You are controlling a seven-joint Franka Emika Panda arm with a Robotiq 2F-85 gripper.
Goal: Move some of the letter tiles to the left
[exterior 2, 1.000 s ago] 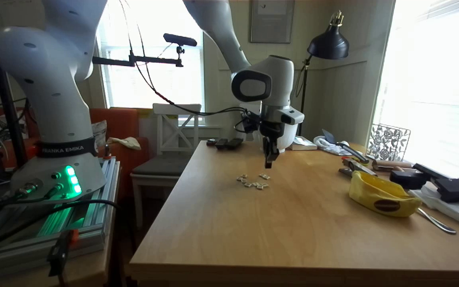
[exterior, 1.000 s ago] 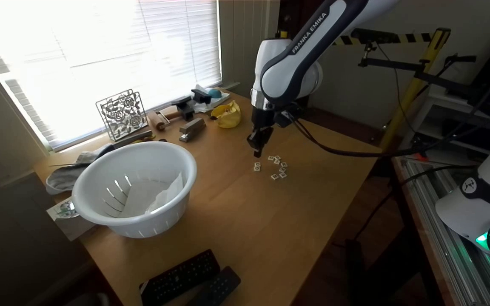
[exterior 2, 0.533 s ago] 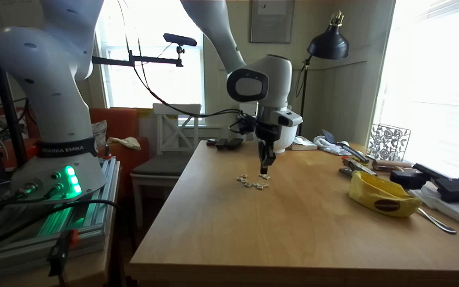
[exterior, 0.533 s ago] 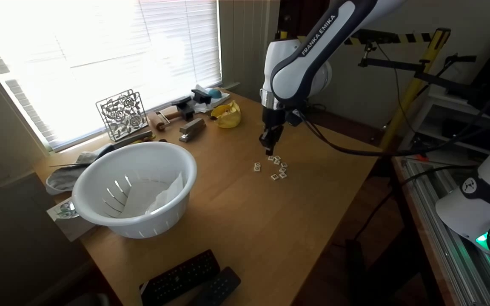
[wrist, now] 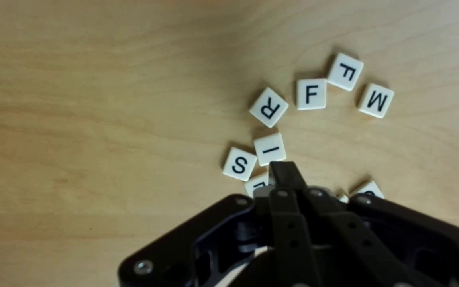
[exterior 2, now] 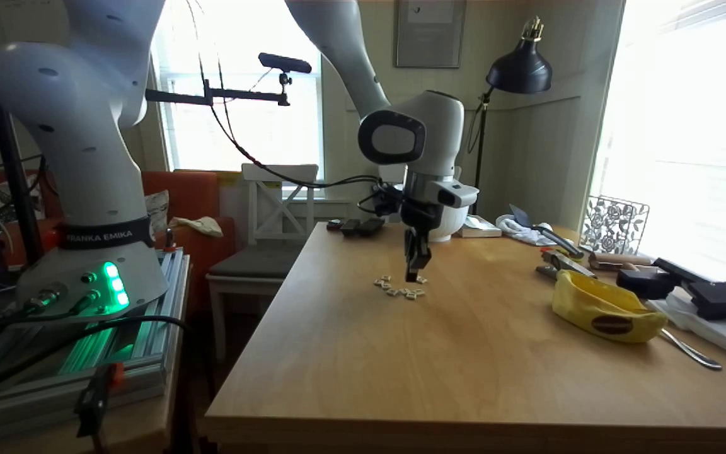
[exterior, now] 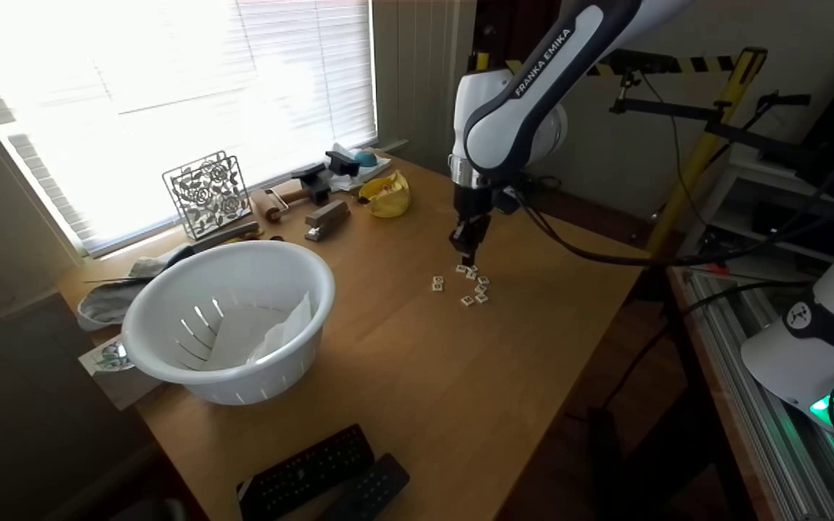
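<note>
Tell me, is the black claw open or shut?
Shut: in the wrist view, the claw's two fingers lie side by side, with no gap showing between them.

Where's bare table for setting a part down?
Bare: table between white bowl and letter tiles; also from the tiles to the black remotes. Crowded: window side, with stapler and yellow pouch; and around the tiles, with the end effector low there.
</note>
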